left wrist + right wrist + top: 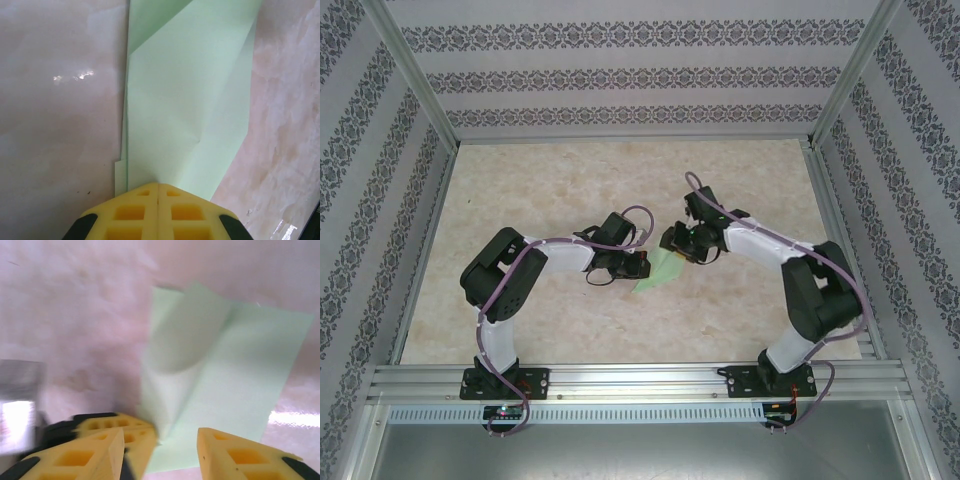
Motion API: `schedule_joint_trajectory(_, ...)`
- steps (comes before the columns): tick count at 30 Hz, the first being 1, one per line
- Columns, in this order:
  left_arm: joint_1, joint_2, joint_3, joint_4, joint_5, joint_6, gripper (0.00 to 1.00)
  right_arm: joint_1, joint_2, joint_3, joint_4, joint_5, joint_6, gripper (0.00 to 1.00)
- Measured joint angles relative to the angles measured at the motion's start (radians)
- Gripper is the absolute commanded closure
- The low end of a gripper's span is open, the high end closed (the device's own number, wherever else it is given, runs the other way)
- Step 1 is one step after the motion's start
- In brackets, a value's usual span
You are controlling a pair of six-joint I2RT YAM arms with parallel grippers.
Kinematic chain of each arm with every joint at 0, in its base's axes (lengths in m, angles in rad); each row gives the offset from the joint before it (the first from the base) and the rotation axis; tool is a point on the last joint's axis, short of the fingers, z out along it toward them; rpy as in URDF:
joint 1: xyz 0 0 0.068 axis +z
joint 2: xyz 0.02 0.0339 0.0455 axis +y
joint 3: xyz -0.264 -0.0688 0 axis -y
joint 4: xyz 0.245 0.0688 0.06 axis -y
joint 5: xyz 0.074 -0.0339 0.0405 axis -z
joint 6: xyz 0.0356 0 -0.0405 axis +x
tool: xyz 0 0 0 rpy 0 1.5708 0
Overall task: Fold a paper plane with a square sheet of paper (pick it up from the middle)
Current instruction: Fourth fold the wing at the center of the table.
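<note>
Pinching the thin, creased mint-green paper (185, 100), left gripper (158, 186) clamps tight; right gripper (160, 436) gapes.

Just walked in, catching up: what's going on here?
A pale green sheet of paper is being folded in the middle of the table. The left gripper is shut on one edge; the sheet is creased and partly folded. The right gripper stands open over it, where a flap curls up.

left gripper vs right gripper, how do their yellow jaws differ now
The left gripper is shut, its jaws pressed together on the pale mint-green folded paper; the right gripper is open, jaws apart. The left holds the sheet's edge; the right has it in the gap, ungripped. Both are at the same paper.
</note>
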Motion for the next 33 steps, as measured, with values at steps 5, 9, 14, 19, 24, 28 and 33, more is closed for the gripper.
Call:
schedule_joint_trajectory(5,0.000,0.002,0.005,-0.008,0.000,0.000,1.00,-0.004,-0.013,-0.040,0.106,-0.077,-0.034,0.93)
schedule_joint_trajectory(9,0.000,0.005,0.014,-0.023,0.000,0.000,1.00,0.000,0.053,-0.061,0.145,-0.120,-0.046,1.00)
schedule_joint_trajectory(14,0.000,0.006,0.021,-0.033,0.000,0.000,1.00,0.022,0.127,-0.061,0.171,-0.152,-0.055,1.00)
schedule_joint_trajectory(19,0.000,0.008,0.023,-0.038,0.000,0.000,1.00,0.034,0.172,-0.061,0.187,-0.171,-0.063,1.00)
schedule_joint_trajectory(24,0.000,0.008,0.026,-0.044,0.000,-0.001,1.00,0.034,0.216,-0.061,0.200,-0.178,-0.069,1.00)
schedule_joint_trajectory(28,0.000,0.009,0.026,-0.046,0.000,-0.001,1.00,0.024,0.222,-0.061,0.204,-0.183,-0.092,1.00)
schedule_joint_trajectory(33,0.000,0.010,0.029,-0.050,-0.001,-0.001,1.00,-0.008,0.240,-0.050,0.204,-0.224,-0.139,1.00)
